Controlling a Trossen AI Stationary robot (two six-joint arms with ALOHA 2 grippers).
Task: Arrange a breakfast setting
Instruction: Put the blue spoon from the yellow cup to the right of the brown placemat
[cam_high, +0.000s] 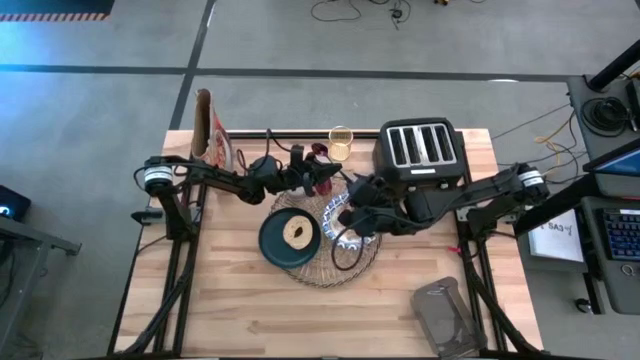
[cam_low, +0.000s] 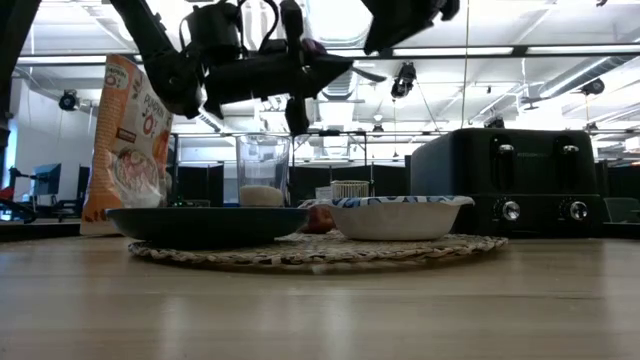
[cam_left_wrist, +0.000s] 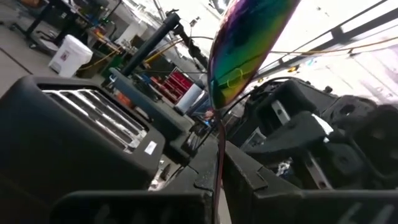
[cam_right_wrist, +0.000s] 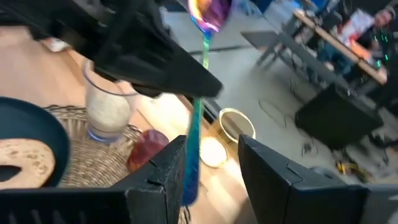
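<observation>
An iridescent small spoon (cam_left_wrist: 245, 43) is in the air over the round tan woven placemat (cam_high: 345, 265). My left gripper (cam_high: 325, 180) is shut on it. My right gripper (cam_right_wrist: 214, 168) is open, its fingers either side of the handle's free end (cam_right_wrist: 194, 143); I cannot tell whether they touch it. The dark teal plate (cam_high: 275, 240) lies on the mat's left with a round bread on it. The blue-and-white bowl (cam_low: 395, 215) sits on the mat beside the plate. The clear glass (cam_right_wrist: 106, 106), white at the bottom, stands at the mat's far edge. My left gripper pinches the spoon's thin handle (cam_left_wrist: 217, 158) between its two fingers, below the spoon's bowl. The bowl end sticks out past the fingertips. The spoon is lifted clear of the mat and the dishes.
The black four-slot toaster (cam_high: 420, 150) stands at the back right. A cereal bag (cam_high: 212, 125) stands at the back left. A small yellowish cup (cam_high: 340, 143) is at the far edge, and a small red thing (cam_right_wrist: 148, 148) lies by the mat. A grey bag (cam_high: 445, 315) lies front right.
</observation>
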